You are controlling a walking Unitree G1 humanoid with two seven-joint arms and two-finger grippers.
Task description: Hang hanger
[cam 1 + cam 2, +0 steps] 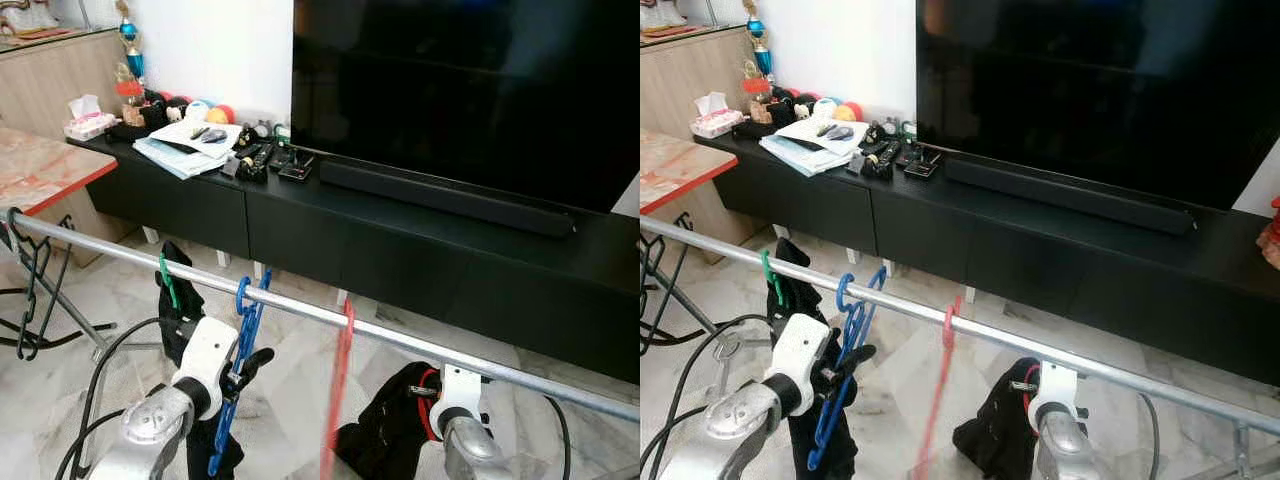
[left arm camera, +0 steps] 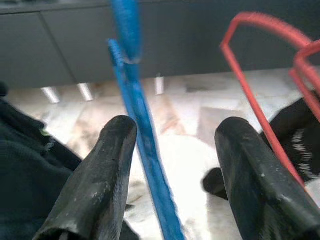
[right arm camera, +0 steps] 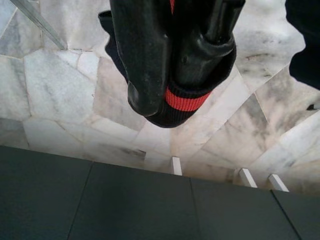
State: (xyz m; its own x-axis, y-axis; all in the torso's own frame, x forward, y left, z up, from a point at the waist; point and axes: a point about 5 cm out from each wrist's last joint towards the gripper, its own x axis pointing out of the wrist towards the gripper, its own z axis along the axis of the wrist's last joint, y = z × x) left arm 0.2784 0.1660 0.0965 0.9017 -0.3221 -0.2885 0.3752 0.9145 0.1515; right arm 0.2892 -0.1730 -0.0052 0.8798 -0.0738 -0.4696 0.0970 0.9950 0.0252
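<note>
- Nearest to us, our left gripper sits just below the rail, its fingers spread wide with the blue hanger running between them; in the left wrist view we see a gap on each side of the blue bar, so we judge the hanger is not pinched.
- Our right gripper is low on the right, its fingers closed on a black garment with a red band, which dangles above the marble floor.
- On the rail, the blue hanger's hook sits over the bar near its middle, so we judge the hanging itself is done for this one; what seems next is to close the left gripper on it.
- Beside it toward the right end of the rail hangs a red hanger, and toward the left end a green hook carries a dark garment.
- The garment in our right gripper is not on any hanger yet.
- Farther off, the black TV cabinet stands along the wall with papers near its left end and the television above.
</note>
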